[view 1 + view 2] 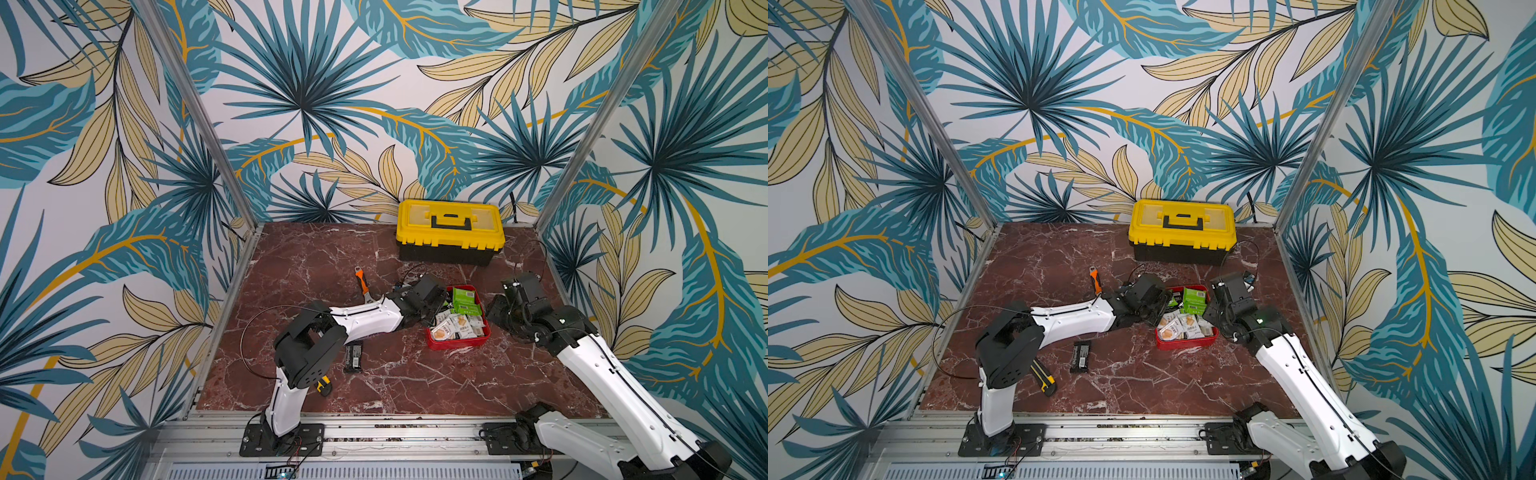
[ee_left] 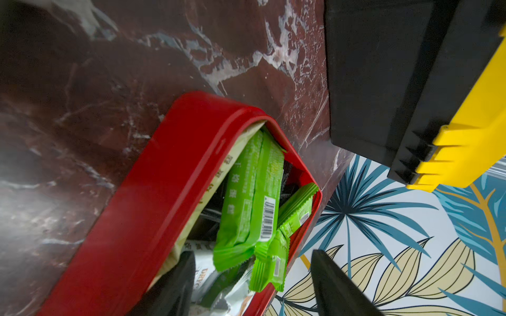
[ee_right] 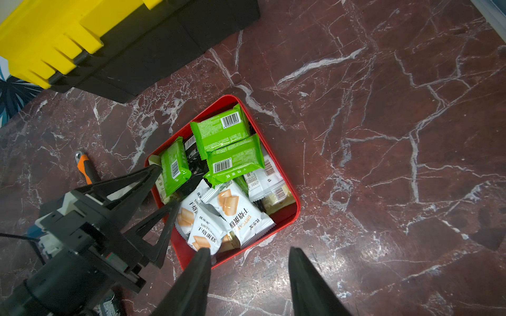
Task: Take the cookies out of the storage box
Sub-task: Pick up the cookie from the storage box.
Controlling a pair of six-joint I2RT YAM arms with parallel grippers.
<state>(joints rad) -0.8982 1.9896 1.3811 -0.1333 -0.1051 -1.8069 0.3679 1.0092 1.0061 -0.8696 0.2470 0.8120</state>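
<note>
The red storage box [image 1: 457,341] [image 1: 1185,341] sits mid-table, filled with cookies: green packets [image 3: 221,131] at its far end, white ones picturing a biscuit [image 3: 232,210] at its near end. My left gripper [image 3: 167,186] [image 2: 252,260] reaches in over the box's left wall [image 2: 153,205]. It is open, its fingers on either side of a green packet [image 3: 174,167] standing on edge. My right gripper [image 3: 249,251] hangs open and holds nothing at the box's near right corner, one fingertip [image 3: 204,254] over a white packet and its partner over the marble.
A yellow-and-black toolbox [image 1: 451,230] [image 1: 1183,228] stands behind the box. An orange-handled tool [image 1: 361,280] lies left of the left wrist. A black wrapped bar [image 1: 353,356] and a yellow-black knife [image 1: 324,385] lie near the left arm's base.
</note>
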